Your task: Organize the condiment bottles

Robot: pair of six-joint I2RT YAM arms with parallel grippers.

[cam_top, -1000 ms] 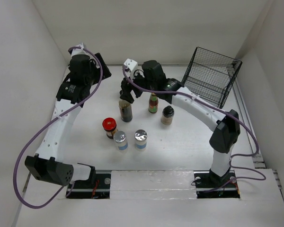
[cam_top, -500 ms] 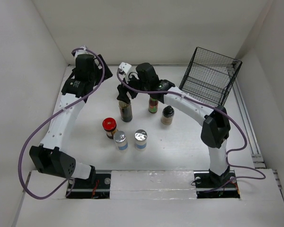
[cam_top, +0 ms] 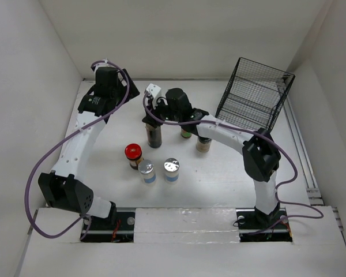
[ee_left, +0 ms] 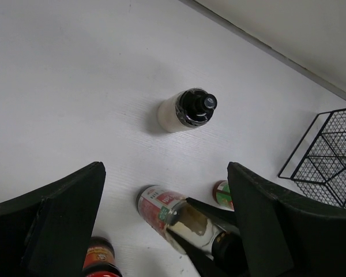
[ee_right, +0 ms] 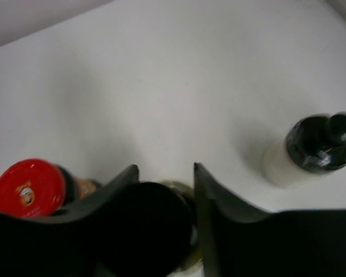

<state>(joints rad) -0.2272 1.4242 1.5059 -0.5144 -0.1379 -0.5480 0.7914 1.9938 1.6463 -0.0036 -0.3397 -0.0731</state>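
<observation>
Two arms, both stretched far forward from their bases.
Left arm (cam_top: 75,147): links run up the left side, wrist at the far left, turned downward. The left gripper (ee_left: 164,167) has its fingers spread wide with nothing gripped between them. Right arm (cam_top: 230,135): elbow raised on the right, forearm sweeping leftward to the middle, wrist pointing down. The right gripper (ee_right: 166,168) has its fingers at a middling gap, one on each side of the dark sauce bottle (cam_top: 154,135) cap. Whether they press on it cannot be told.
</observation>
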